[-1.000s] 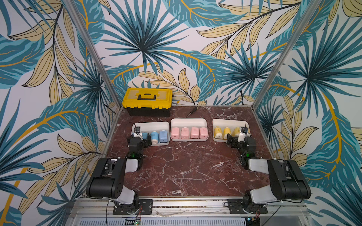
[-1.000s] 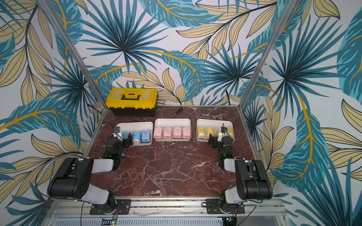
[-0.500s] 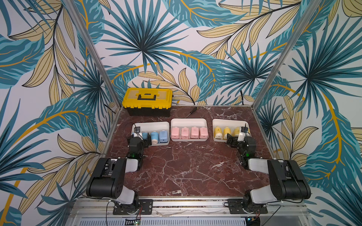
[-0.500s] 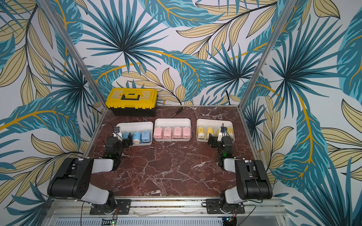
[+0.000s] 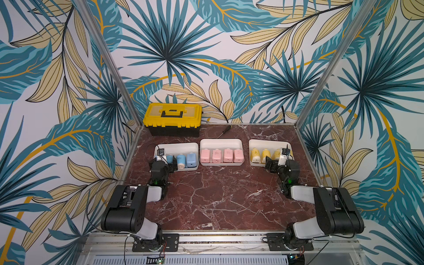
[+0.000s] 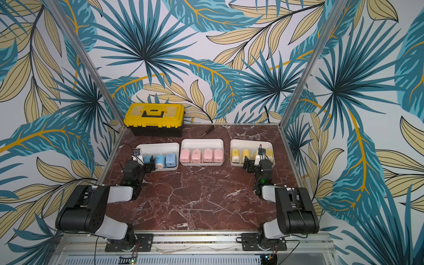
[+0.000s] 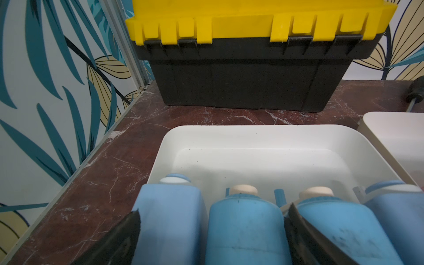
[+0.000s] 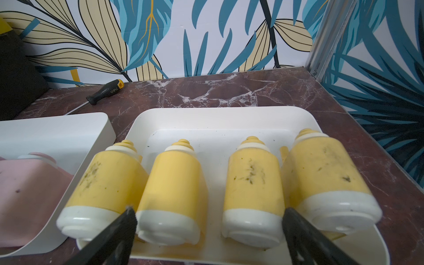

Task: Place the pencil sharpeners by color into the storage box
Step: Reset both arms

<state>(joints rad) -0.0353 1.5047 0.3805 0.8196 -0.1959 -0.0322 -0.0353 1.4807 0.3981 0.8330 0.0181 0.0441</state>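
Nothing has moved: pastel pencil sharpeners (image 5: 221, 155) lie colour-sorted in white trays (image 5: 221, 143), both jaws apart.

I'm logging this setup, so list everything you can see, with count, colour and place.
blue pencil sharpeners: four, in the white tray by the left arm.
pink pencil sharpeners: four, in the middle white tray.
yellow pencil sharpeners: four, in the white tray by the right arm.
toolbox: one, yellow lid, black body, back of the table, lid closed.
screwdriver: one, black and yellow handle, beside the toolbox.
table: one, red-brown marble.
left gripper: open, at the blue sharpeners.
right gripper: open, at the yellow sharpeners.
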